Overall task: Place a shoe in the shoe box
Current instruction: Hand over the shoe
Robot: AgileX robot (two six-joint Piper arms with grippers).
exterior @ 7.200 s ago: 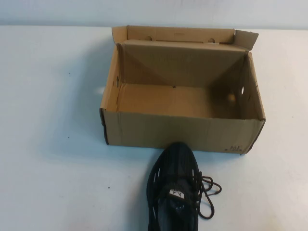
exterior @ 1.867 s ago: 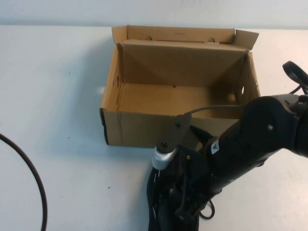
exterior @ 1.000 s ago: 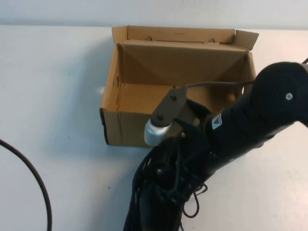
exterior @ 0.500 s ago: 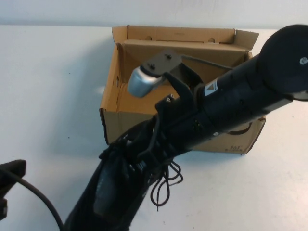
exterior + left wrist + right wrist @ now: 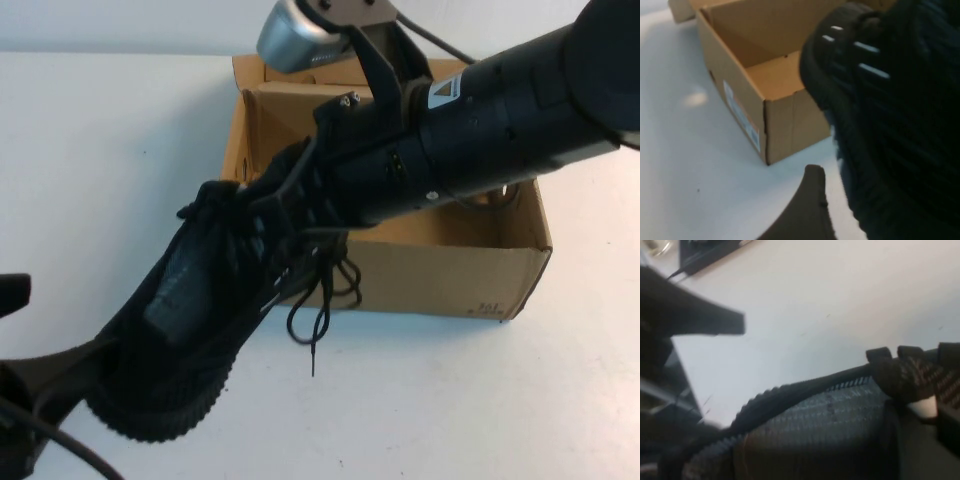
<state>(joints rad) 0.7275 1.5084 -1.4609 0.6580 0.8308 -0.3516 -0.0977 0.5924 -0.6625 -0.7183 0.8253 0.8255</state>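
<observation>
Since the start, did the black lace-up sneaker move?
Yes. The black lace-up sneaker, held by the right pincer, rose off the table and swung left, across the brown cardboard box's front-left corner.

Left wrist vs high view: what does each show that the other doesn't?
Only the left wrist view: a pale label on the shoe box's outer side wall.

Only the high view: the right arm reaching across the box, its right end effector gripping the lifted shoe at the laced opening; dangling laces; the left end effector low at the near left by the sole.

Both: the shoe raised beside the open box, not yet inside.
</observation>
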